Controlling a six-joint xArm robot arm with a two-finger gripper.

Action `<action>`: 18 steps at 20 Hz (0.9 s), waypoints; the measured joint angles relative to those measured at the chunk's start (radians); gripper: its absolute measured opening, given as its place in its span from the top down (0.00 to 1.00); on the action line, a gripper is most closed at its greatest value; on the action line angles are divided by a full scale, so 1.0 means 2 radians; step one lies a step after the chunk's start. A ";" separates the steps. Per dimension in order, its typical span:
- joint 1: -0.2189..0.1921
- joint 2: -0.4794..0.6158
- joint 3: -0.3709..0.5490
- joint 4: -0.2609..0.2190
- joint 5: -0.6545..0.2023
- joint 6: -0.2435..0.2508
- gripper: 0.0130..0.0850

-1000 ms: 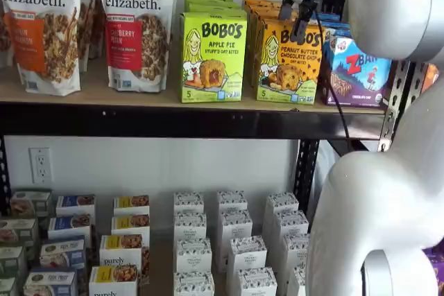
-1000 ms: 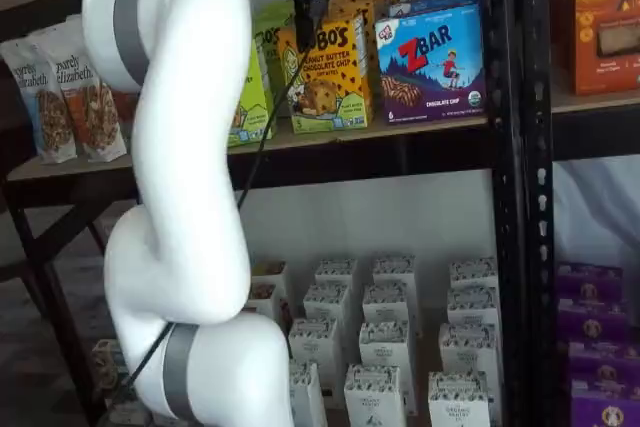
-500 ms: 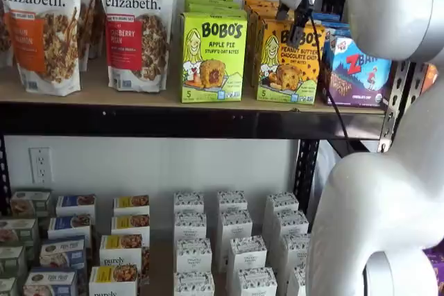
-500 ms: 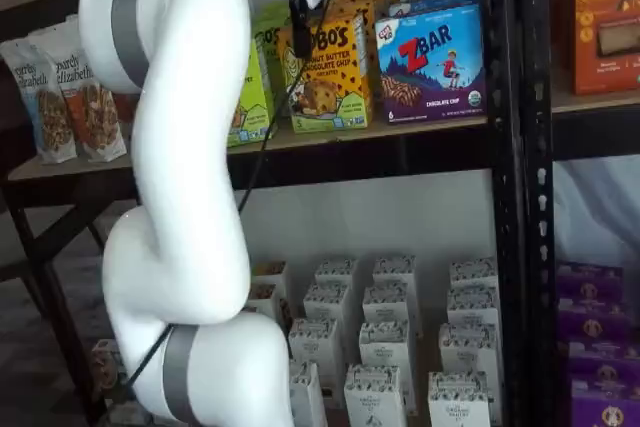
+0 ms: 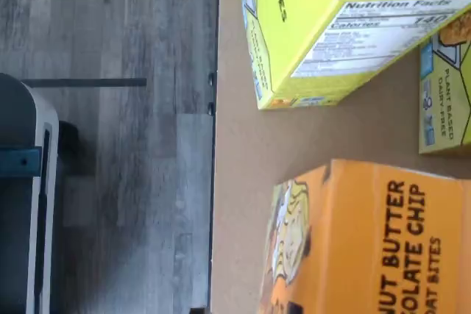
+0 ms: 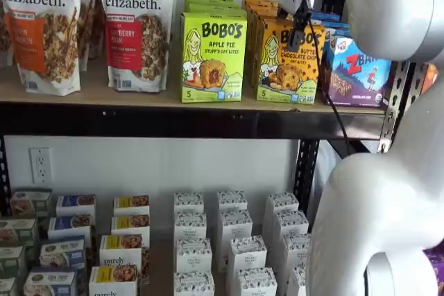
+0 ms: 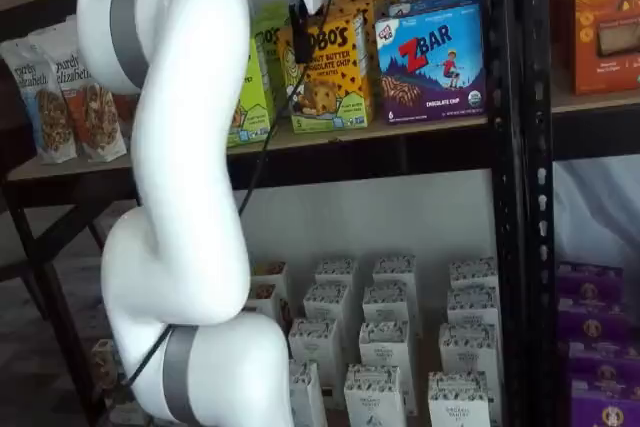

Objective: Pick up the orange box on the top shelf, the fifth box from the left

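The orange box (image 6: 288, 60) stands upright on the top shelf (image 6: 104, 93), between the lime-green Bobo's Apple Pie box (image 6: 213, 57) and the blue-purple Zbar box (image 6: 357, 71). It also shows in a shelf view (image 7: 325, 72) and in the wrist view (image 5: 368, 248). My gripper (image 6: 302, 22) hangs in front of the orange box's upper face, with its white body above the box top. In a shelf view the gripper (image 7: 298, 32) shows side-on as black fingers with no gap to be seen. No box is in the fingers.
Purely Elizabeth bags (image 6: 135, 25) stand at the shelf's left. More orange and green boxes stand behind the front row. A black upright (image 7: 510, 147) rises right of the Zbar box. Small white boxes (image 6: 232, 240) fill the lower level. My white arm (image 7: 180, 197) stands before the shelves.
The gripper has shifted slightly in front of the orange box's top. The boxes have not moved.
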 joint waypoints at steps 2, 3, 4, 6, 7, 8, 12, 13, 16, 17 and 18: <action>0.001 -0.002 0.004 -0.001 -0.004 0.000 0.00; 0.001 -0.003 0.006 -0.001 -0.005 0.000 0.00; 0.001 -0.003 0.006 -0.002 -0.005 0.000 0.00; 0.002 -0.003 0.008 -0.004 -0.006 0.001 0.00; 0.003 -0.003 0.008 -0.005 -0.006 0.001 0.00; 0.003 -0.003 0.009 -0.005 -0.006 0.001 0.00; 0.002 -0.008 0.016 -0.002 -0.014 0.001 0.00; 0.002 -0.008 0.017 -0.001 -0.015 0.000 0.00; 0.001 -0.009 0.019 0.000 -0.017 0.000 0.11; 0.001 -0.009 0.018 0.000 -0.016 0.000 0.17; 0.001 -0.009 0.018 0.000 -0.016 0.000 0.17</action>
